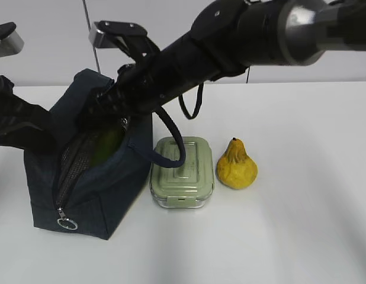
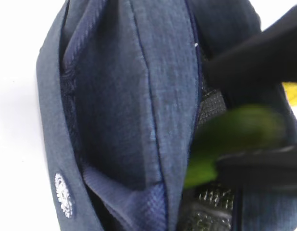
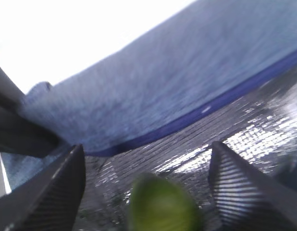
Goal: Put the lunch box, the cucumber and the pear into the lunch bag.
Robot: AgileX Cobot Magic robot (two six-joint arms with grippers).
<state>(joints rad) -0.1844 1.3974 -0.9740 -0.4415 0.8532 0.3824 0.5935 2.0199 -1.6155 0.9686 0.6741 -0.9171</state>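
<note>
The navy lunch bag [image 1: 94, 201] stands open at the left, its silver ring pull [image 1: 67, 223] at the front. The dark green cucumber [image 1: 107, 145] lies inside it against the grey lining; it also shows in the left wrist view [image 2: 230, 134] and the right wrist view [image 3: 160, 204]. My right gripper [image 3: 148, 147] is inside the bag's mouth, its jaws wide apart on either side of the cucumber's end and not touching it. My left arm [image 1: 20, 121] reaches the bag's raised left flap [image 2: 115, 96]; taut fabric hides its fingers. The sage-lidded lunch box [image 1: 182, 170] and the yellow pear [image 1: 236, 165] sit to the right of the bag.
The right arm [image 1: 230, 35] crosses over the bag from the upper right. A bag handle [image 1: 171, 142] loops over the lunch box's lid. The white table [image 1: 301, 236] stretches to the right and front.
</note>
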